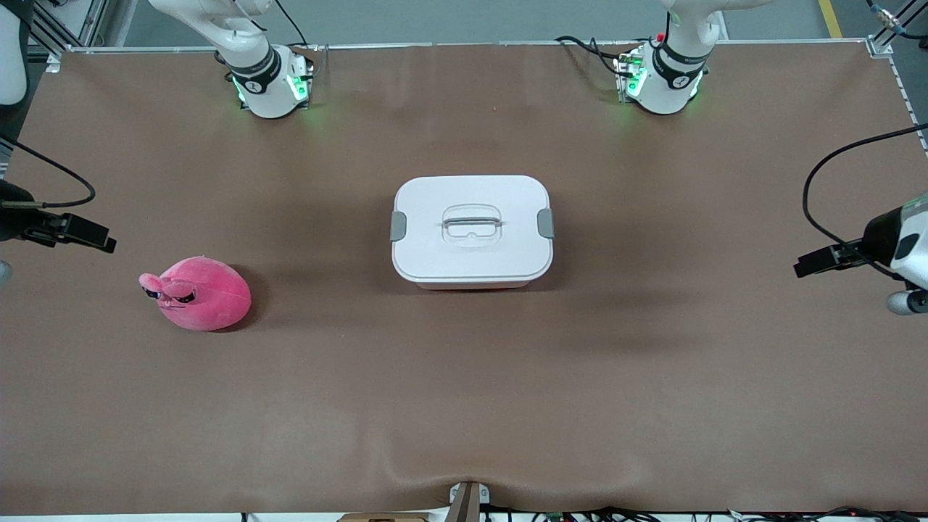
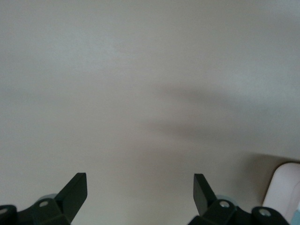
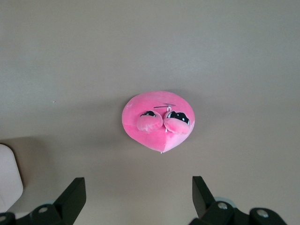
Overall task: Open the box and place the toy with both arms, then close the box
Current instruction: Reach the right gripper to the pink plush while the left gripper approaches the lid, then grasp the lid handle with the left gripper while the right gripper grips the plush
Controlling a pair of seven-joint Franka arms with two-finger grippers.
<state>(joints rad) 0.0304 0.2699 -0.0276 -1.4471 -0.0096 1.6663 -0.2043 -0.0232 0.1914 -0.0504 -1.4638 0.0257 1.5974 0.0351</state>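
The box [image 1: 471,228] stands at the table's middle, its white lid on, with a grey clip [image 1: 398,225] at each end. The pink plush toy [image 1: 199,293] lies on the table toward the right arm's end, a little nearer to the front camera than the box. My right gripper [image 1: 94,235] is open and empty, up over the table's edge at that end. In the right wrist view the toy [image 3: 158,121] lies ahead of the open gripper [image 3: 139,183]. My left gripper [image 1: 812,262] is open and empty over the left arm's end. Its own view [image 2: 140,180] shows bare cloth and a corner of the box [image 2: 286,190].
A brown cloth [image 1: 464,406] covers the table, with a small ripple at its front edge. The two arm bases [image 1: 272,80] stand along the back edge. Black cables [image 1: 819,188] hang at both ends. A corner of the box [image 3: 8,180] shows in the right wrist view.
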